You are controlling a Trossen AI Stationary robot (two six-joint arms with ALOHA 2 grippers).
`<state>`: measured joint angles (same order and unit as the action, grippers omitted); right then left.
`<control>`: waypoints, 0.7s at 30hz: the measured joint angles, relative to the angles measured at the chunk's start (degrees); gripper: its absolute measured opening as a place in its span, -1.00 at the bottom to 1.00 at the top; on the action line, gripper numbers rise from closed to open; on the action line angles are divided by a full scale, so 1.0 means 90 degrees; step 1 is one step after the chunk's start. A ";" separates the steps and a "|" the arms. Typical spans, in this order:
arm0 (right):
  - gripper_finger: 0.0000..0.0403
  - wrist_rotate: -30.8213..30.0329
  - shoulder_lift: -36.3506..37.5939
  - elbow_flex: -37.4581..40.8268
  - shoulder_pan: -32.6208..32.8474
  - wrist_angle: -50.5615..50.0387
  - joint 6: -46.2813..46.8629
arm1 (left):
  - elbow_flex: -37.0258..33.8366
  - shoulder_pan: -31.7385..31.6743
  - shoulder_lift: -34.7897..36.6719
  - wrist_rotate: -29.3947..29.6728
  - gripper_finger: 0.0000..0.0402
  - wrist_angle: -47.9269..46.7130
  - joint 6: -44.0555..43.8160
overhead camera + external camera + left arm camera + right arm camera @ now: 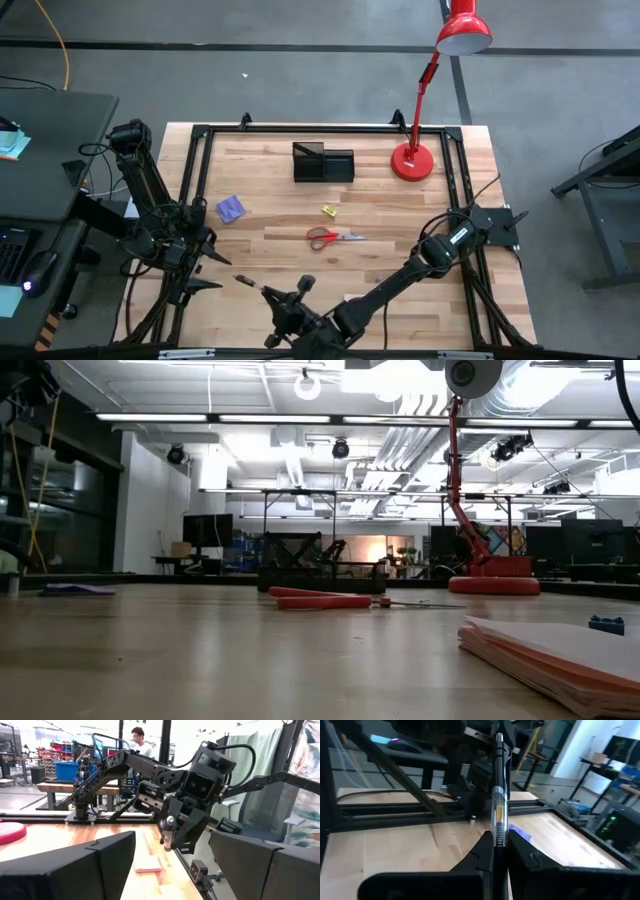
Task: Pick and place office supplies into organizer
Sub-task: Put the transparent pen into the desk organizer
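One pen (498,795) pinched in my right gripper (499,851); left gripper (170,865) open, empty; a loose pinch could let it tilt, missing the organizer (323,162)

Overhead view: straight down, covering the whole table (330,200) and both arms. Low view: at tabletop level, facing across toward the red lamp (478,490) and room behind; shares the scissors (320,598) with the overhead. Left wrist view: close, facing the opposite arm. Right wrist view: close, looking along a pen (498,795) over the tabletop.
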<state>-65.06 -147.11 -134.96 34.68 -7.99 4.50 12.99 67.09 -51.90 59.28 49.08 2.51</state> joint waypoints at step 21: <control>-0.96 0.1122 0.0000 -0.0005 -0.0449 0.1280 -0.0988 | 0.0002 0.0000 -0.0002 0.0013 0.24 0.0034 0.0007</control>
<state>-54.96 -147.11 -135.00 30.63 3.53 -4.39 13.02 67.09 -51.92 59.40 49.39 2.57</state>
